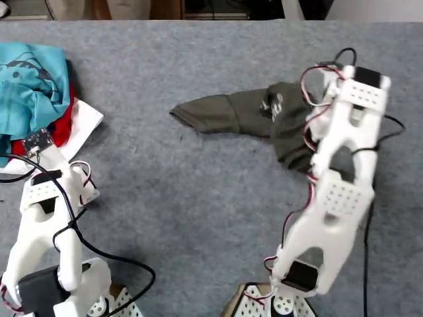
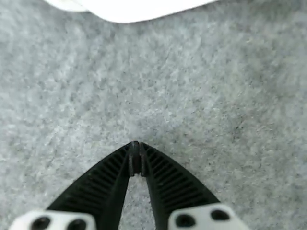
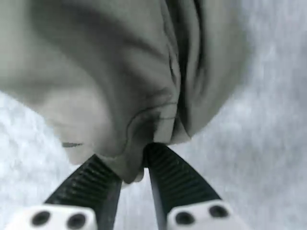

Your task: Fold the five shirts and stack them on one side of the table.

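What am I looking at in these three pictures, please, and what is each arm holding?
These are two white robot arms at a grey table. One picture looks down from above; the others come from a camera on each wrist. An olive shirt lies crumpled near the right arm; a teal shirt, a red shirt and a white shirt are piled near the left arm. The right arm's fingers pinch the olive shirt. The left arm's fingers are shut, holding nothing.

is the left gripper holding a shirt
No, the left gripper is shut with nothing between its fingers, above the grey mat.
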`<state>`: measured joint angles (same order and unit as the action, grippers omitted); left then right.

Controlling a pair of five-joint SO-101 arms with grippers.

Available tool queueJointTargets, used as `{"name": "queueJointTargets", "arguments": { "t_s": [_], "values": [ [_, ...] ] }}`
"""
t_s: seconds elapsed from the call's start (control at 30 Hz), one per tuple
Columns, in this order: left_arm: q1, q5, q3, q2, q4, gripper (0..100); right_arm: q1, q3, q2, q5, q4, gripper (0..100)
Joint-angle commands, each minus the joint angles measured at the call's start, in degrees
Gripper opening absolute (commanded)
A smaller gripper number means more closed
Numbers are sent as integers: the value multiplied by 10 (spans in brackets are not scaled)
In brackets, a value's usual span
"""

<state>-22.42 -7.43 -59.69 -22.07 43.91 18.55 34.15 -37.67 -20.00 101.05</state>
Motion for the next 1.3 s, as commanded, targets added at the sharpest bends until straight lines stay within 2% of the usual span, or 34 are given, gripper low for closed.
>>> {"name": "queueJointTargets", "arguments": {
  "t_s": [0.0, 0.33, 0.6, 0.7, 0.8, 0.87, 1.0, 1.13, 1.27],
  "values": [
    [4, 3, 0, -15, -5, 24, 30, -155, 218, -54, 13, 11],
    [4, 4, 0, -15, -4, 24, 114, -493, 593, -183, 10, 12],
    [4, 4, 0, -15, -4, 25, 207, -595, 762, -301, 12, 23],
    [4, 4, 0, -15, -4, 26, 230, -594, 808, -309, 12, 109],
    [4, 4, 0, -15, -4, 27, 233, -558, 841, -306, 12, 221],
    [4, 4, 0, -15, -4, 26, 229, -519, 848, -291, 12, 261],
    [2, 5, 7, -15, 11, 25, 153, -444, 826, -252, 11, 263],
    [2, 5, 11, -15, 15, 25, -8, -408, 733, -193, -3, 263],
    [1, 5, 11, -15, 15, 25, -140, -387, 597, -172, -113, 263]
  ]
}}
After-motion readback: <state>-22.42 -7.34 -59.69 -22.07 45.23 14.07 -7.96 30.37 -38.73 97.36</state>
